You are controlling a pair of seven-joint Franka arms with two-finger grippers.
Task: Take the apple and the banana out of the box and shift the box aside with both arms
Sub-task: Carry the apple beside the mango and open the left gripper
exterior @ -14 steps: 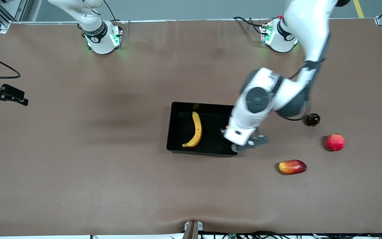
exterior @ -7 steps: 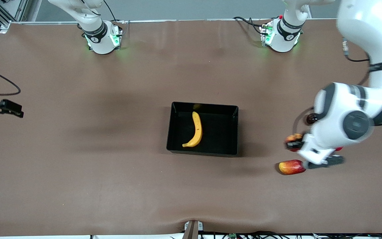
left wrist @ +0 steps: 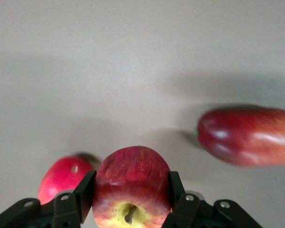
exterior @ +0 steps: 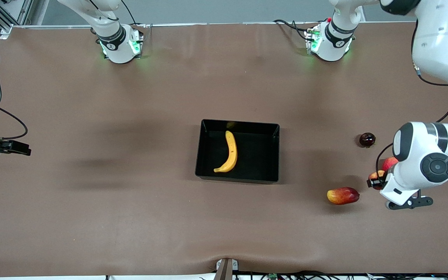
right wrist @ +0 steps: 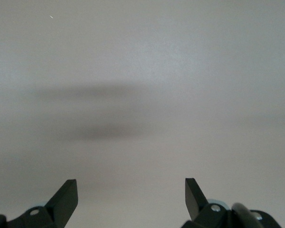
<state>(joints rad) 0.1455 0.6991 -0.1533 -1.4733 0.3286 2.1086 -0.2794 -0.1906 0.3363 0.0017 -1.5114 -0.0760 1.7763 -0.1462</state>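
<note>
The black box (exterior: 274, 155) lies mid-table with the yellow banana (exterior: 230, 152) inside it. My left gripper (exterior: 376, 182) is shut on the small red apple (exterior: 375, 177) and holds it above the table, between the mango and the round red fruit. In the left wrist view the apple (left wrist: 131, 173) sits between the black fingers (left wrist: 83, 194) of the left gripper (left wrist: 131, 190), its yellowish dimpled top toward the camera. My right gripper (exterior: 23, 149) is open and empty over bare table at the right arm's end; the right wrist view shows it (right wrist: 131, 190) with only tabletop under it.
An oblong red-yellow mango (exterior: 342, 195) (left wrist: 246, 136) lies toward the left arm's end. A larger round red fruit (exterior: 390, 162) (left wrist: 61, 176) lies partly hidden by the left wrist. A small dark round fruit (exterior: 367, 139) lies farther from the front camera.
The left arm swung from the box's edge out to the left arm's end of the table, carrying the apple. The right gripper drifted a little nearer the front camera.
</note>
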